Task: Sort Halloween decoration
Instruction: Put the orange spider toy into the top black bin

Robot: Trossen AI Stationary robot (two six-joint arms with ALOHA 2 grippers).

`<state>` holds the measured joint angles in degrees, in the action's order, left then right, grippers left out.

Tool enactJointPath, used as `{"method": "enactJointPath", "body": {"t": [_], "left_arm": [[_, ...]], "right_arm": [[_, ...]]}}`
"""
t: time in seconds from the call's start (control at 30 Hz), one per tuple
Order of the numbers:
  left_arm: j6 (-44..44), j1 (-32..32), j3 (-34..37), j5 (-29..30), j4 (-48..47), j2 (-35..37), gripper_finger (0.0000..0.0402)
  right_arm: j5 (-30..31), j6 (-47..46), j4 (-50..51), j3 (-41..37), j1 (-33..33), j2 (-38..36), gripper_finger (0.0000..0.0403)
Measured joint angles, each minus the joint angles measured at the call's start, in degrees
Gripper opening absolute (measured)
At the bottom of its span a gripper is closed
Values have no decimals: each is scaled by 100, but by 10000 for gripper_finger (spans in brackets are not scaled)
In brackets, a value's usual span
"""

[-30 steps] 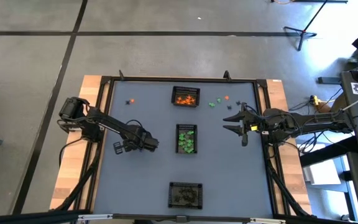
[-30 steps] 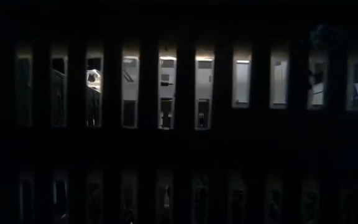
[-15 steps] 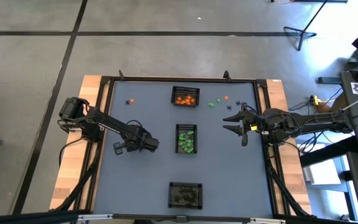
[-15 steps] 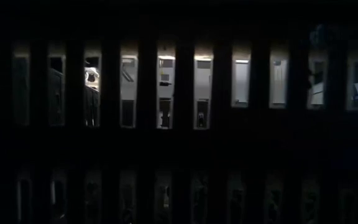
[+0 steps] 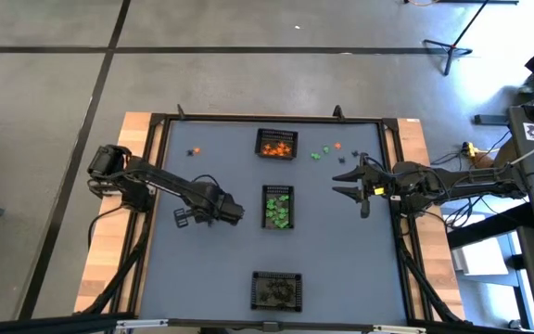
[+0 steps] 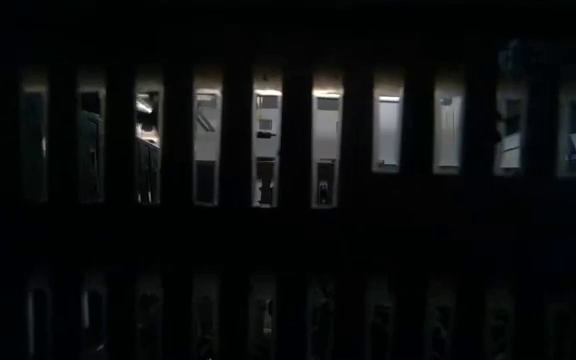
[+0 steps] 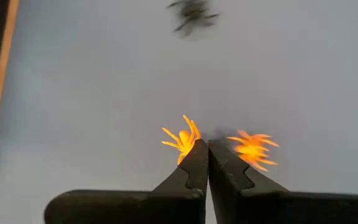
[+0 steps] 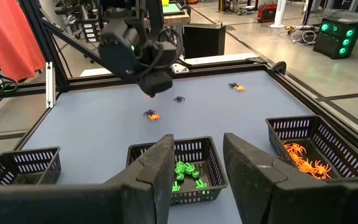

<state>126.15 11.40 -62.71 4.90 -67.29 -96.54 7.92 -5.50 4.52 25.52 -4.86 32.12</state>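
Note:
My left gripper (image 5: 182, 219) hangs over the table's left half, shut on a tiny orange spider; the right wrist view shows it raised above the table (image 8: 150, 92). A second orange spider (image 7: 252, 148) lies on the table below it, with a black one (image 8: 179, 98) farther off. My right gripper (image 5: 346, 182) waits open at the right, near loose green (image 5: 321, 152), orange (image 5: 337, 146) and black (image 5: 341, 159) trinkets. Another small orange and black pair (image 5: 195, 150) lies far left. My left gripper (image 7: 207, 144) pinches the orange spider (image 7: 180, 138) between its two fingertips, coming from above and pointing down. The legs stick out past one finger. The spider is lifted clear of the table, seen as an orange spot at the fingertips (image 8: 149, 94).
Three black mesh baskets stand in a row down the table's middle: one with orange trinkets (image 5: 277, 144) at the far side, one with green (image 5: 278, 206) in the centre, one with dark trinkets (image 5: 276, 289) near. The low view is dark, blocked by mesh. A raised black frame (image 5: 160, 130) borders the table.
My left gripper, now shut, has moved a little toward the table's right, toward the centre basket. My right arm has kept still.

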Motion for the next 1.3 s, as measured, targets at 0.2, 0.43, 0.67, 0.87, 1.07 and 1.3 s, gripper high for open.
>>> {"method": "enactJointPath", "body": {"t": [0.2,0.43,0.67,0.87,1.07,1.3], "left_arm": [[-601,-95,-632,1073,-228,8,0],[-2233,-624,-943,3147,680,13,0],[-4908,-1709,-943,2783,3304,12,0],[-6056,-2524,-947,1942,4746,-295,0],[-5861,-3227,-945,1087,5585,-813,0],[-5425,-3485,-945,867,5751,-969,38]], "right_arm": [[0,-2,1,0,0,2,137],[0,0,-1,0,0,0,137],[0,-2,-1,0,0,2,137],[0,-2,-1,0,0,2,137],[0,-1,-1,0,0,2,137],[0,-1,-3,0,0,0,137]]}}
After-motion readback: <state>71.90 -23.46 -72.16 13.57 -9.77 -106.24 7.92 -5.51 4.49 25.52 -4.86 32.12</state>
